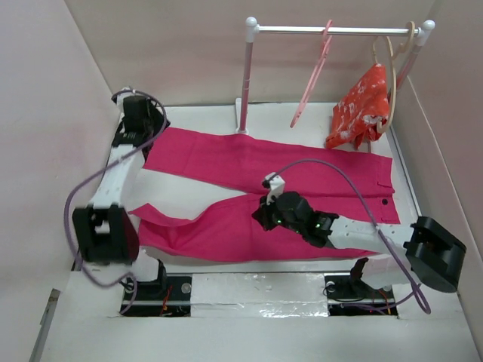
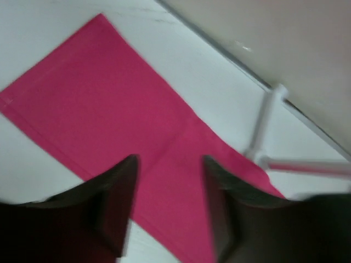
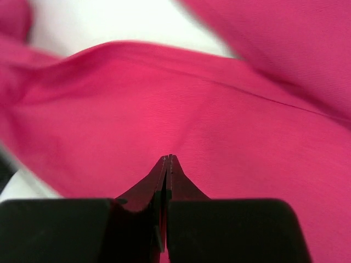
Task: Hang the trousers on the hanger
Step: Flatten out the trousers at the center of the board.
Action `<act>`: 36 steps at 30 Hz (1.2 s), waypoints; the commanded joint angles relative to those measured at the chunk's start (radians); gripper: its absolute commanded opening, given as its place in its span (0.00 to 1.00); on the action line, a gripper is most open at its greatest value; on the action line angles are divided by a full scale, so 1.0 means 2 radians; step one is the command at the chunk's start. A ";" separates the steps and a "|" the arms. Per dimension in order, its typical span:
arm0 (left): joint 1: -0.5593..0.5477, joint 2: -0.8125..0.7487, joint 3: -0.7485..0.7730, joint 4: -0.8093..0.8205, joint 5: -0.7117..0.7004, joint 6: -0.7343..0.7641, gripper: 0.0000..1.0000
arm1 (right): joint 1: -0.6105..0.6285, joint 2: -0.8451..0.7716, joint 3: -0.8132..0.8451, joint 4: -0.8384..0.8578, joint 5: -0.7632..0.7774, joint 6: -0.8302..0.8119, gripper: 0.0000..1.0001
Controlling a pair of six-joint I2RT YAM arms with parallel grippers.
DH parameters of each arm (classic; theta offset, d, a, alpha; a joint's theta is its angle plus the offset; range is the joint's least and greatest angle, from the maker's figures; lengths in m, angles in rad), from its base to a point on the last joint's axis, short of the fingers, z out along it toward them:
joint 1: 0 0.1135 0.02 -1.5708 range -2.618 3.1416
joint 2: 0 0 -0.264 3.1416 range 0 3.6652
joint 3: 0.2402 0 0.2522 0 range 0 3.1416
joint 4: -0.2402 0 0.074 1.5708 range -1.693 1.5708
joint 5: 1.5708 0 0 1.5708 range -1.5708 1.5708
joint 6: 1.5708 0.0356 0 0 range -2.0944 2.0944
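The trousers (image 1: 226,162) lie spread across the white worktop (image 1: 200,115), waist at 3 o'clock. The hanger (image 1: 313,79) hangs from the rail (image 1: 339,30) at 1 o'clock. The left pincer (image 2: 167,164), at 10 o'clock, gapes empty. The right pincer (image 3: 167,160), at centre, is shut and empty above the trouser fabric.

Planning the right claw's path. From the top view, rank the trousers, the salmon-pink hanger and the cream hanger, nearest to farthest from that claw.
1. trousers: directly under the right claw, mid-table.
2. salmon-pink hanger: on the rail, far middle.
3. cream hanger: rail's far-right end.
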 commanded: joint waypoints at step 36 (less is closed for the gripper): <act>0.000 -0.492 -0.236 0.015 0.189 0.053 0.39 | 0.150 0.303 0.447 -0.008 0.096 -0.066 0.00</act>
